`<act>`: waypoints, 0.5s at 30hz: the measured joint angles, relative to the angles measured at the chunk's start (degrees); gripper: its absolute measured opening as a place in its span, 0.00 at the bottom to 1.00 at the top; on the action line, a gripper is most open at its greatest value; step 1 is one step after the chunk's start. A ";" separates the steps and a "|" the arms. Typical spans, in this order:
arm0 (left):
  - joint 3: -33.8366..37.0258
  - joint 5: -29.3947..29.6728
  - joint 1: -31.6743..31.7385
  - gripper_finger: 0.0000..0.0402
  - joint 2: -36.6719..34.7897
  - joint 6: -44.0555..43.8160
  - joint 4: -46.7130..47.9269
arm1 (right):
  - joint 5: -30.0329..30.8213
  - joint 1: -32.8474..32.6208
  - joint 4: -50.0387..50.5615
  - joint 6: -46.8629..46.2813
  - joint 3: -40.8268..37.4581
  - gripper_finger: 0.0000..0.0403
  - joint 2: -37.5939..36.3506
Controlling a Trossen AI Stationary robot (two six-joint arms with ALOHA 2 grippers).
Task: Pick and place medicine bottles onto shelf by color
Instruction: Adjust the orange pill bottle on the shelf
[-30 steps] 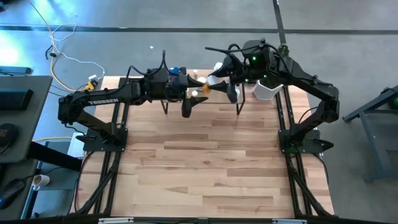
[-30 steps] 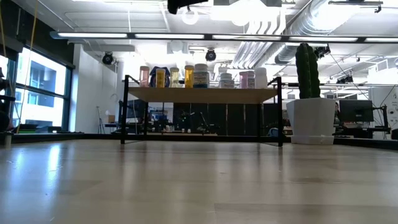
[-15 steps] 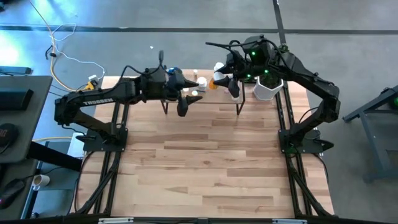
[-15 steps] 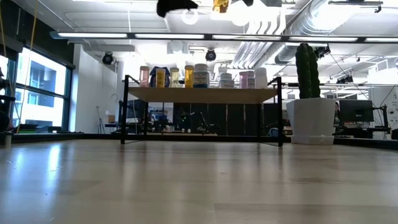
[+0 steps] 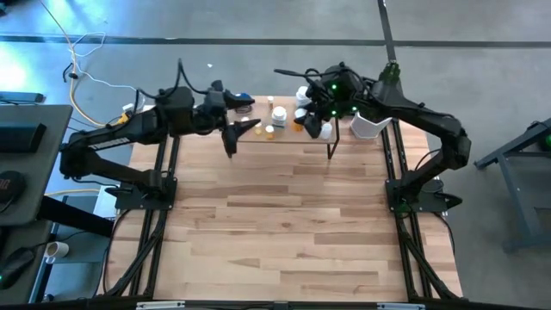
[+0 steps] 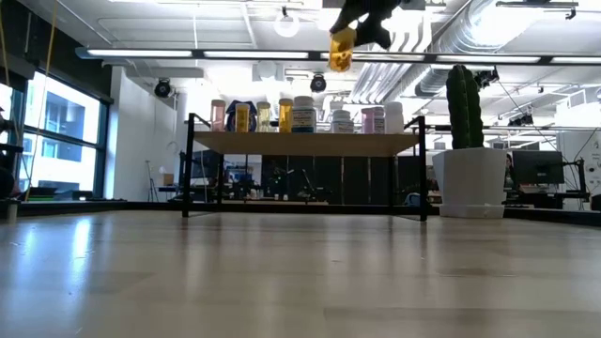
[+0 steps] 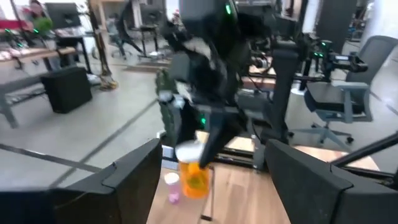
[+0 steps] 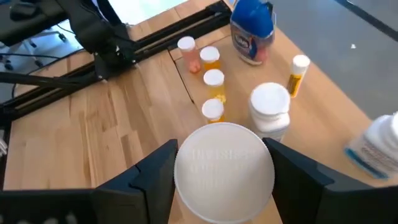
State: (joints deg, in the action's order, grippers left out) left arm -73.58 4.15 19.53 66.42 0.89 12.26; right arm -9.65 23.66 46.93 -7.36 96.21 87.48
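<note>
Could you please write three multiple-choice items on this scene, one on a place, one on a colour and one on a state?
1. Where is the right pincer?
A. above the shelf
B. resting on the tabletop
C. inside the plant pot

2. What colour is the body of the bottle it holds?
A. blue
B. orange
C. green

3. How is the left pincer?
A. shut on a jar
B. open and empty
C. gripping the shelf leg

Answers: 1 A, the low view shows it high over the shelf. 2 B, the bottle hanging there is orange, with a white cap in the right wrist view. 3 B, its fingers stand apart with nothing between them.
</note>
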 joint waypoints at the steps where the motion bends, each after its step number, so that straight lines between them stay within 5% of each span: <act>1: 0.00 0.51 0.00 0.69 -0.41 0.24 0.02 | 0.00 -0.02 -1.14 -0.36 -0.99 0.51 0.00; 15: 0.00 2.96 0.00 0.69 -2.00 1.31 2.79 | 10.31 -2.93 -14.23 -5.87 -15.78 0.51 0.01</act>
State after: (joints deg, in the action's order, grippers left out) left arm -73.58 7.11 19.53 64.42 2.20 15.05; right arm 0.66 20.73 32.70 -13.23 80.43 87.49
